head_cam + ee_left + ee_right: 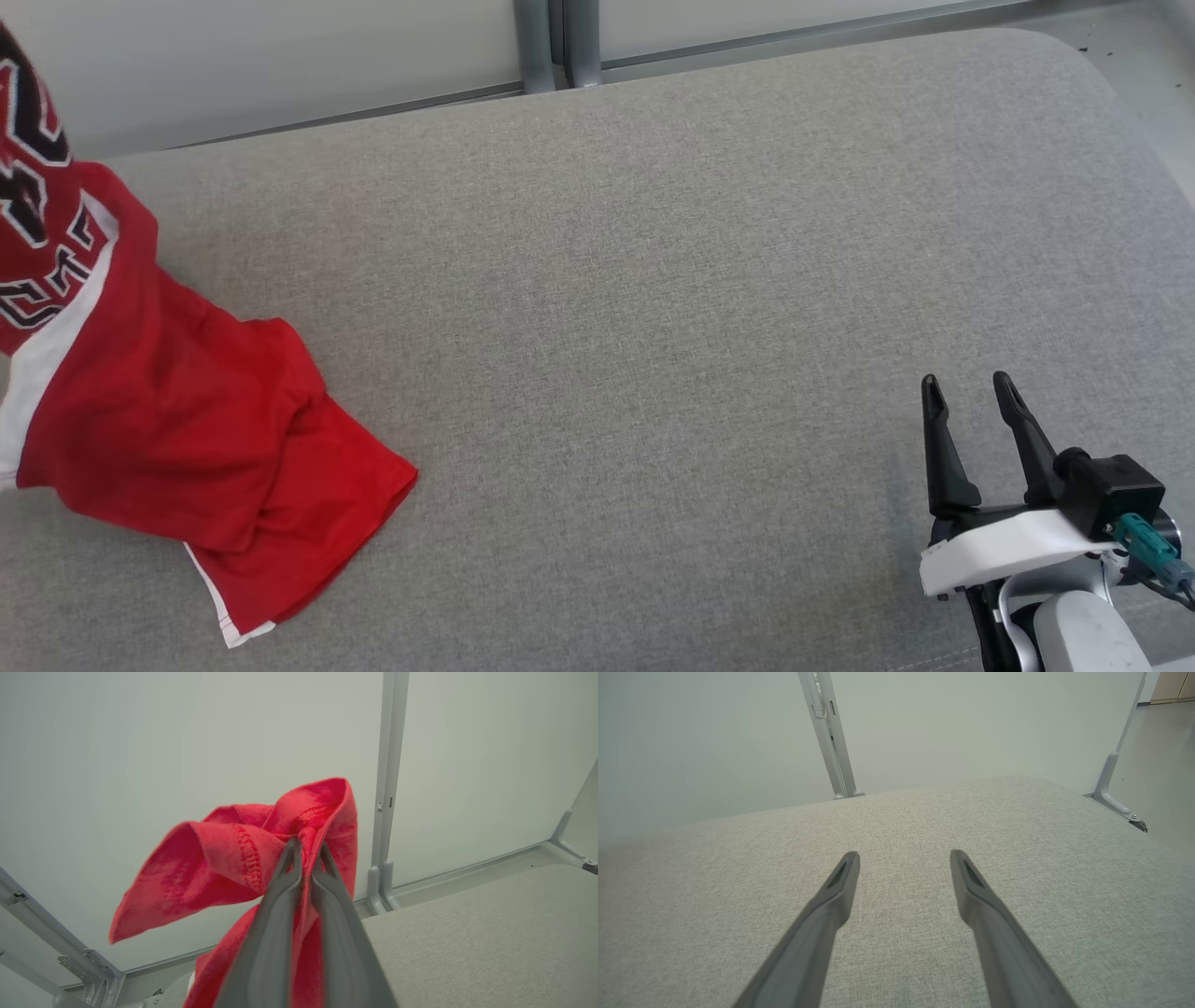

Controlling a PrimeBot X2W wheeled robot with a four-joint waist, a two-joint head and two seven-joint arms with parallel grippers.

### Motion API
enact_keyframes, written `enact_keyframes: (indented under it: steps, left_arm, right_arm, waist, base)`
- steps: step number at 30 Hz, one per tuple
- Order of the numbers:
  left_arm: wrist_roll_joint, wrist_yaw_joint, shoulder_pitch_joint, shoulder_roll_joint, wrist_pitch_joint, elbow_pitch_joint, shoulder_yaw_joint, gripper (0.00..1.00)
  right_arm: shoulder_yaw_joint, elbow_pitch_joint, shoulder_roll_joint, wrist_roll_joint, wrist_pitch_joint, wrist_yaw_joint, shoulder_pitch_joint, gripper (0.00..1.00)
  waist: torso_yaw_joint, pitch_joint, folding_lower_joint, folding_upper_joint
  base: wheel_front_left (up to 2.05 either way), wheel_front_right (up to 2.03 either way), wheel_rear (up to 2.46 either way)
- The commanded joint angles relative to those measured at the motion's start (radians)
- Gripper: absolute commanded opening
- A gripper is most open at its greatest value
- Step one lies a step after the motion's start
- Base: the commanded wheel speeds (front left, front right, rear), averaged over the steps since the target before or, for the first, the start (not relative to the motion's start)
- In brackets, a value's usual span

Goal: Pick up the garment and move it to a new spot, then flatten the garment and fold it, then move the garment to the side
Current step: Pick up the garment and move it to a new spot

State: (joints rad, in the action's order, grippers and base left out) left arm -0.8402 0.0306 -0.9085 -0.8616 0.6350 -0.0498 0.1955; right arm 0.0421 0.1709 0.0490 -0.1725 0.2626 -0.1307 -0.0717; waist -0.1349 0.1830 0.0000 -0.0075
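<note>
Head view: one red garment [177,411] hangs at far left, its lower end trailing on the grey surface [653,327]. My right gripper [967,383] is spread and empty.
Left wrist: my left gripper [306,851] is clamped on a thin hem bunch, and drag could tug it free.
Right wrist: fingers apart above the surface.
Two grippers total.

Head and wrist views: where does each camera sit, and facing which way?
Head view: on the head, facing down at grey cushion and red garment; open right end effector lower right.
Left wrist view: on left wrist, facing a wall along the left end effector, shut on the garment.
Right wrist view: on right wrist, facing across the cushion between its open fingers.
Shared: head and left wrist views show the garment.
</note>
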Motion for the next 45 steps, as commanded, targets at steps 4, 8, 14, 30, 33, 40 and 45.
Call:
enact_keyframes:
  steps: [4,8,14,30,33,40,45]
  left_arm:
    - [-0.101,0.022,-0.039,0.09,0.032,-0.055,0.002,0.0]
    - [-0.153,0.048,-0.043,0.158,0.052,-0.11,0.022,0.0]
    - [-0.145,0.069,0.008,0.21,0.06,-0.154,0.085,0.0]
    - [-0.101,0.084,0.036,0.073,0.029,-0.106,-0.007,0.0]
    - [-0.095,0.081,0.036,0.031,0.015,-0.061,-0.053,0.0]
    - [-0.054,0.069,0.042,-0.079,-0.022,0.088,-0.132,0.0]
    - [0.002,0.054,0.077,-0.137,-0.064,0.182,-0.141,0.0]
  right_arm:
    - [0.006,0.0,0.003,-0.007,0.004,0.0,0.002,1.0]
    - [0.006,-0.004,0.002,-0.018,0.004,0.0,-0.009,1.0]
    - [0.004,-0.002,0.003,-0.035,0.003,0.0,-0.021,1.0]
    - [0.022,-0.007,0.003,-0.015,0.004,0.0,0.0,1.0]
    - [0.024,-0.009,0.003,-0.007,0.004,0.0,0.001,1.0]
    - [0.024,-0.013,0.003,0.022,0.003,0.0,0.005,1.0]
    - [0.02,-0.014,0.003,0.038,0.004,0.0,0.006,1.0]
  waist:
    - [-0.012,0.0,0.0,0.0075]
    - [-0.02,0.005,0.0,0.0075]
    - [-0.036,0.008,0.0,0.0075]
    - [-0.049,-0.003,0.0,0.0075]
    - [-0.037,-0.01,0.0,0.0075]
    - [0.003,-0.025,0.0,0.0075]
    - [0.022,-0.022,0.0,0.0075]
  base:
    - [0.0,0.0,0.0]
    - [0.0,0.0,0.0]
    - [0.0,0.0,0.0]
    - [0.0,0.0,0.0]
    - [0.0,0.0,0.0]
    - [0.0,0.0,0.0]
    - [0.0,0.0,0.0]
